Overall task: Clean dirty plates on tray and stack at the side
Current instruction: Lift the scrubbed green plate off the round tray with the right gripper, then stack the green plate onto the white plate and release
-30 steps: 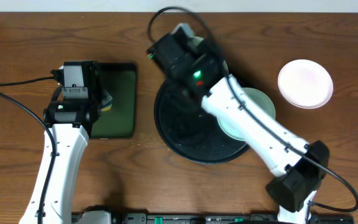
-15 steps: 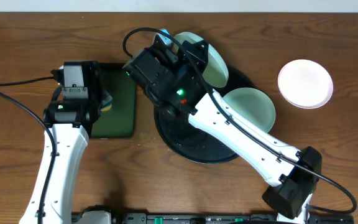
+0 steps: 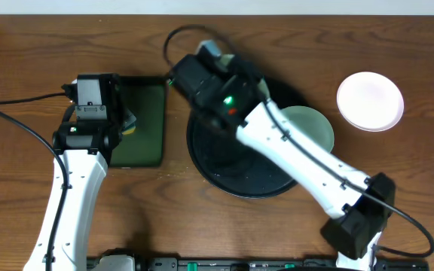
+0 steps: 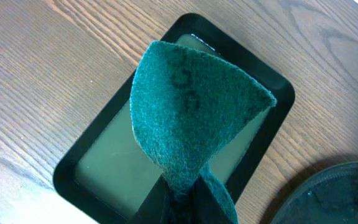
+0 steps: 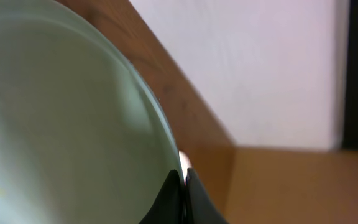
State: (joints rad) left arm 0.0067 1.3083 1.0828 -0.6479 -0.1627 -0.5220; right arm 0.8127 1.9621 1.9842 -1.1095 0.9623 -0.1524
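A: Which step is judged to be in hand?

B: Taking a plate off the black tray. A mint plate [image 5: 61,124] is pinched at its rim by the right gripper [image 5: 182,186], hidden under the arm at the upper left of the black tray [image 3: 224,169].

A: And the left gripper [image 4: 182,202]?

B: It is clamped on a green scouring pad [image 4: 191,112] above the rectangular tray [image 4: 278,118]. A second plate [image 3: 311,124] lies at the black tray's right edge, and a white plate [image 3: 370,101] lies at upper right.

A: What is called for next?

B: The mint plate must be brought to the white plate and set on top.
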